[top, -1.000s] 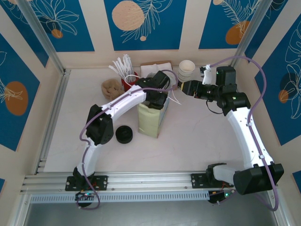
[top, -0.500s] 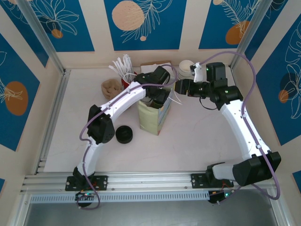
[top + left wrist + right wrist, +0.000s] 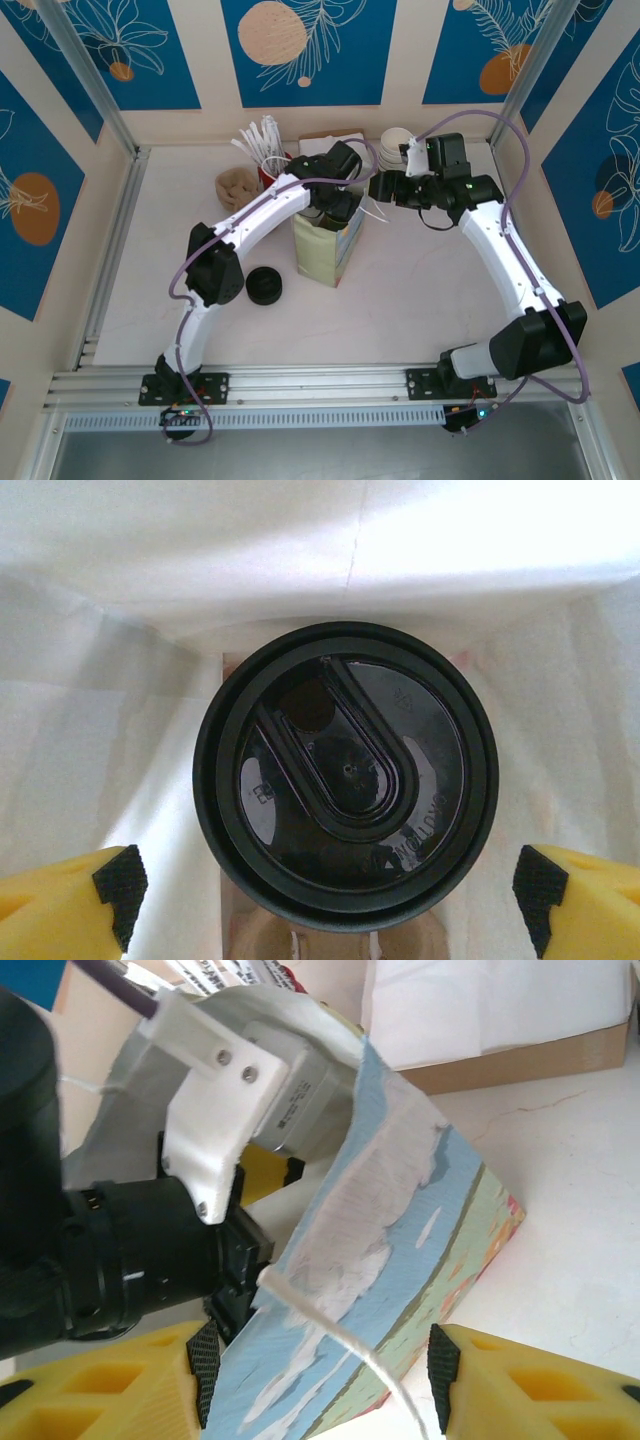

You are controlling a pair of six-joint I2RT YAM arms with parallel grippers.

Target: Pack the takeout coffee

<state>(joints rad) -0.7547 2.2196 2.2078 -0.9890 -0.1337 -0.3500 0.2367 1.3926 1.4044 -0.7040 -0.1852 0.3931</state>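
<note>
Packing is judged almost done: the coffee cup [image 3: 345, 800] is lodged upright inside the paper bag [image 3: 400, 1220], the left fingers [image 3: 60, 905] are spread wide, clear of it, the right fingers [image 3: 520, 1380] are part open near the bag's string handle, not yet gripping it, and closing on it is still left.

Both arms are built alike. The left arm [image 3: 262, 212] and right arm [image 3: 505, 258] have glossy white link shells joined by bulky black joint housings [image 3: 213, 275]. A thin purple cable [image 3: 174, 290] loops outside each arm. The black bases [image 3: 180, 386] are bolted down, and a green indicator light [image 3: 482, 412] shows at the right one. The left gripper [image 3: 328, 892] and right gripper [image 3: 324, 1362] carry yellow fingers [image 3: 540, 1385] with moulded recesses, faced with ribbed black pads [image 3: 122, 892]. A white wrist bracket [image 3: 215, 1110] is fixed by two screws [image 3: 222, 1057], with a printed label [image 3: 298, 1100] beside it.
</note>
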